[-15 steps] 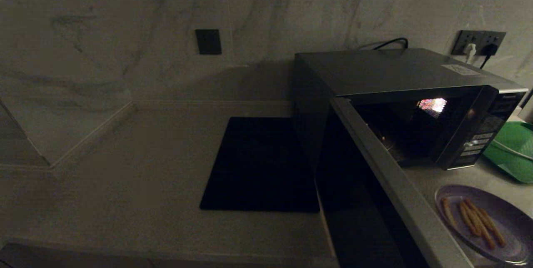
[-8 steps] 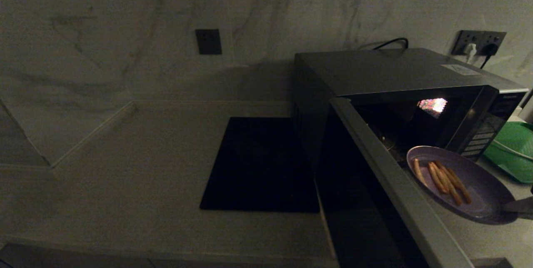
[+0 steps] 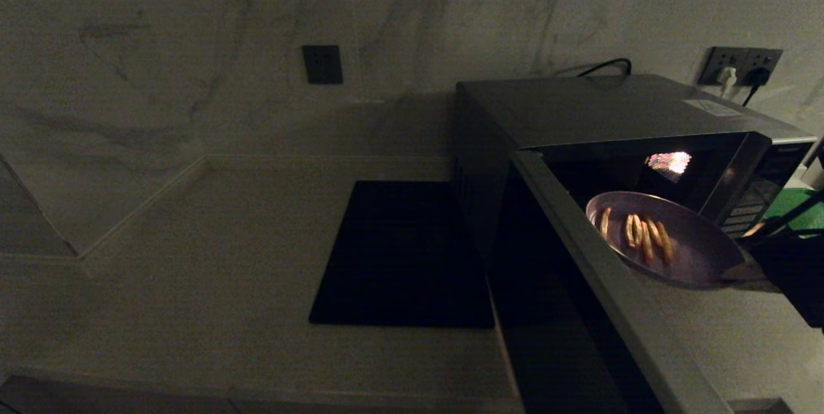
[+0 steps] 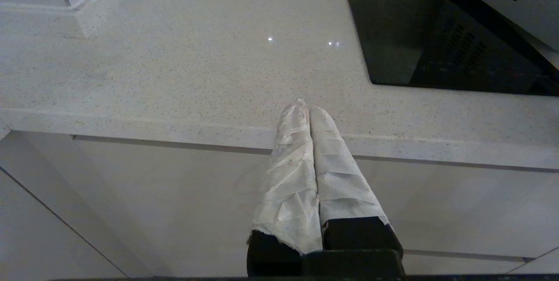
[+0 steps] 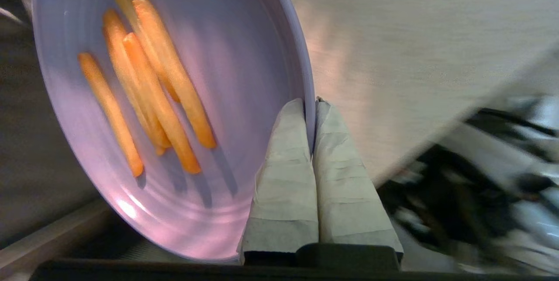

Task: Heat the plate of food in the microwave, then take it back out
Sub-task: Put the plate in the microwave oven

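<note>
The lavender plate of food with several golden fries hangs in the air at the mouth of the microwave, whose door stands wide open toward me. My right gripper is shut on the plate's near rim; in the right wrist view the rim sits pinched between the taped fingers of my right gripper. My left gripper is shut with nothing in it, held low by the counter's front edge, away from the microwave.
A flat black square mat lies on the counter left of the microwave. A green tray stands to the right of the microwave. Wall sockets with plugs sit behind it. The open door juts out past the counter's front.
The plate has risen from the counter at lower right and moved up and left to the microwave's opening, carried by my right gripper, which has come into the head view.
</note>
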Tool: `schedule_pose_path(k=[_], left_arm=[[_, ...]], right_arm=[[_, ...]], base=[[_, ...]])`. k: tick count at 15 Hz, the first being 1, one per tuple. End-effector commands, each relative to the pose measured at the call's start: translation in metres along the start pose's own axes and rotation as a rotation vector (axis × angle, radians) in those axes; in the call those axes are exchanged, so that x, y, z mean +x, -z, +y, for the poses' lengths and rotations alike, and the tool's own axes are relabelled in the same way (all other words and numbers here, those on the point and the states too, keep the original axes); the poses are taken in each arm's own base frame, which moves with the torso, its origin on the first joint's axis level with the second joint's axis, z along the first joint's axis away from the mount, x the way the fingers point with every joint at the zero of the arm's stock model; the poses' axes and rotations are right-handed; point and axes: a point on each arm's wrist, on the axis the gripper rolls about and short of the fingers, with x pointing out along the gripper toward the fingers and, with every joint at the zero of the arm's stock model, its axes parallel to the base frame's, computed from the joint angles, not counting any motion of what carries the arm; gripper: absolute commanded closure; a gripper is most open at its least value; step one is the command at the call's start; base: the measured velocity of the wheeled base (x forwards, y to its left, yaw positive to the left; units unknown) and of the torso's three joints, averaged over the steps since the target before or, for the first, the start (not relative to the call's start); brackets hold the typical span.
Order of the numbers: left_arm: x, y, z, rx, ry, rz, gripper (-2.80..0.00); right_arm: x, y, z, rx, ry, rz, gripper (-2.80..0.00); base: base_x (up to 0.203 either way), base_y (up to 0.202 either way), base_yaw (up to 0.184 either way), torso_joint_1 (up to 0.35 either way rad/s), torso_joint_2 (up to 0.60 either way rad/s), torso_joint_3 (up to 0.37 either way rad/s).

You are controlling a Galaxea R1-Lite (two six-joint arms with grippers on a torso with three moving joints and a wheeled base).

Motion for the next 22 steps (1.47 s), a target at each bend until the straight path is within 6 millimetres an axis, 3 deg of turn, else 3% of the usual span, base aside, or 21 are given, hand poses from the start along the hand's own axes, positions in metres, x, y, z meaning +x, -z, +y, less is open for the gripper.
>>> schedule_pose_path(k=[1,4,12,22], left_arm=[[0.0,0.0,0.0,-0.001,-0.001,-0.002,0.0],[0.0,0.0,0.0,-0.001,-0.001,-0.002,0.0],[0.0,0.0,0.0,-0.001,-0.001,-0.002,0.0],[0.0,0.0,0.0,-0.001,-0.001,-0.002,0.0]], right_arm=[[0.002,0.006,0.021,0.047,-0.027,-0.004,0.0],[0.017,0.007,0.038,0.091,-0.011,0.013,0.0],[0.077,0.001,0.049,0.116,0.039,-0.006,0.0],[0.093,-0.006,0.064,0.119,0.017,-0.018,0.0]], base=[[0.0,0.0,0.0,0.0,0.0,0.0],[0.0,0.0,0.0,0.0,0.0,0.0],[0.0,0.0,0.0,0.0,0.0,0.0],[0.0,0.0,0.0,0.0,0.0,0.0]])
